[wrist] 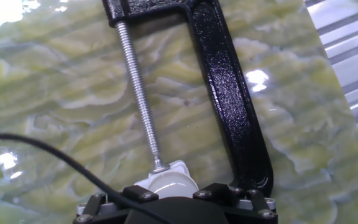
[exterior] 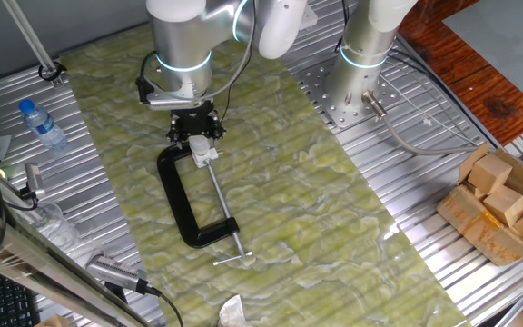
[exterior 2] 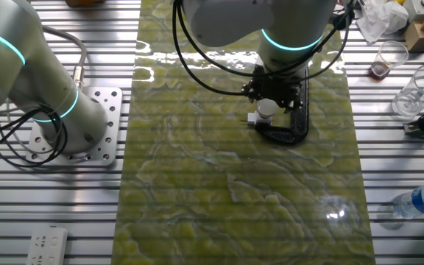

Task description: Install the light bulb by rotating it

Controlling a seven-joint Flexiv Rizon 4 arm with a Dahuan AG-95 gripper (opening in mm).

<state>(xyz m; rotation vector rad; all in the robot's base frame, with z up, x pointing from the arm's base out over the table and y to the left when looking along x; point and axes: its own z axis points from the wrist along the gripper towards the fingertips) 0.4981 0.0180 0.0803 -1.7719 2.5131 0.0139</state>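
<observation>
One gripper (exterior: 195, 130) set low over the light bulb (exterior 2: 266, 109) at the clamp (exterior: 189, 202) screw's tip, grip undeterminable; turning stage seemingly underway, next needing a steady twist.

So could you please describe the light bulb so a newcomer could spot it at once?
On the green marbled mat lies a black C-clamp. At its long steel screw's tip, under the arm's tool, sits the small white rounded light bulb, on a white plug base.
</observation>
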